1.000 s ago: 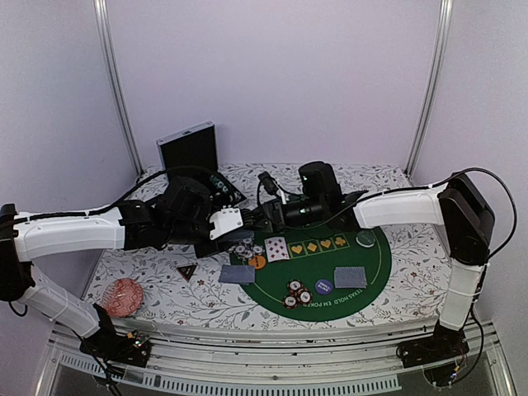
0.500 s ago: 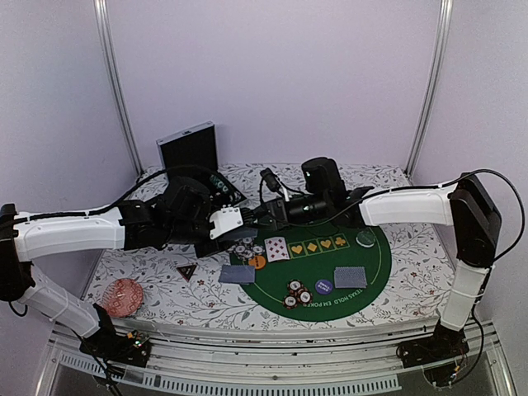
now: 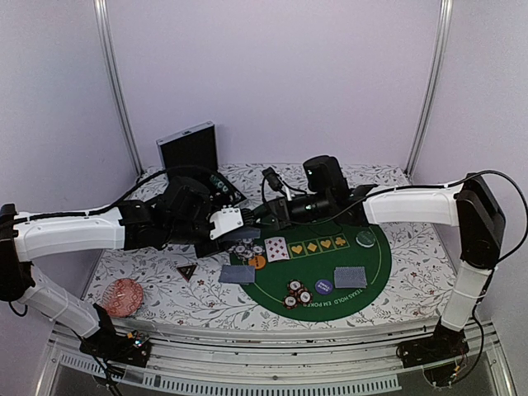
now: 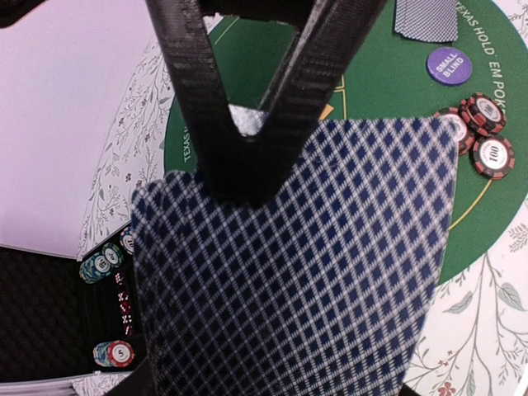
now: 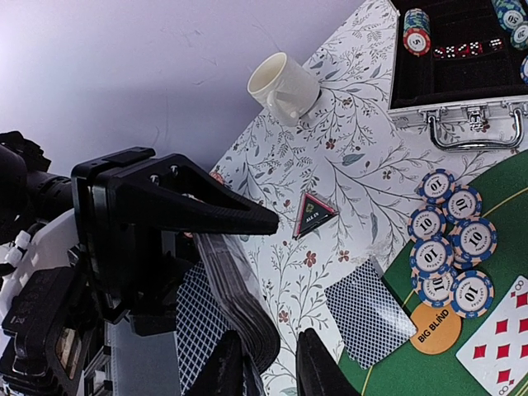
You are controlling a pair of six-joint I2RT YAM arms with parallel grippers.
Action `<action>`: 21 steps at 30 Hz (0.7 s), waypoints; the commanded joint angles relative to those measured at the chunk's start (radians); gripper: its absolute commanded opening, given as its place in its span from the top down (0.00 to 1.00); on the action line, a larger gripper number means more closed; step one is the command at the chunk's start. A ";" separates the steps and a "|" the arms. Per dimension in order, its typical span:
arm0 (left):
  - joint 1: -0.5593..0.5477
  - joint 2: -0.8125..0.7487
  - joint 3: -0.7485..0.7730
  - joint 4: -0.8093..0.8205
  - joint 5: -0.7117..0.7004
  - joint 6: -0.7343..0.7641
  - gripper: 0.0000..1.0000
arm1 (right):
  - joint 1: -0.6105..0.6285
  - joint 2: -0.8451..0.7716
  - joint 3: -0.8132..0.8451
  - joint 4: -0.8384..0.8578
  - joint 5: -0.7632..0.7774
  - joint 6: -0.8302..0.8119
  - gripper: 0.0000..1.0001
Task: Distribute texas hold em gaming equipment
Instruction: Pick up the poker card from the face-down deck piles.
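My left gripper [image 3: 239,223] is shut on a deck of blue-grey-backed cards [image 4: 330,272], held above the table's left-middle. My right gripper [image 5: 268,371] is open, its fingers straddling the deck's edge [image 5: 247,318]. On the green mat [image 3: 363,260] lie blue chips [image 5: 450,239], red chips [image 3: 297,293], an orange button [image 5: 433,326], a purple button [image 4: 449,64], a pale-green button [image 3: 365,238], a face-up card [image 3: 276,247] and two face-down card piles [image 3: 237,274] [image 3: 350,277]. A black triangular marker [image 5: 315,216] lies left of the mat.
An open aluminium case [image 5: 462,74] with chips and dice stands at the back left. A cream mug [image 5: 285,87] sits near it. A red patterned round object [image 3: 122,297] lies at the front left. The two arms meet over the mat's left edge.
The right arm's wrist has shifted slightly to the right while its gripper stays at the deck. The left arm has held still with the deck.
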 commanded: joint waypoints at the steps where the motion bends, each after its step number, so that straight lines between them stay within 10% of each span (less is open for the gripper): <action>1: -0.011 -0.012 0.011 0.030 0.013 0.007 0.47 | 0.006 -0.037 0.010 -0.028 0.027 -0.014 0.75; 21: -0.011 -0.013 0.009 0.030 0.009 0.008 0.47 | 0.012 -0.093 0.003 -0.088 0.065 -0.027 0.96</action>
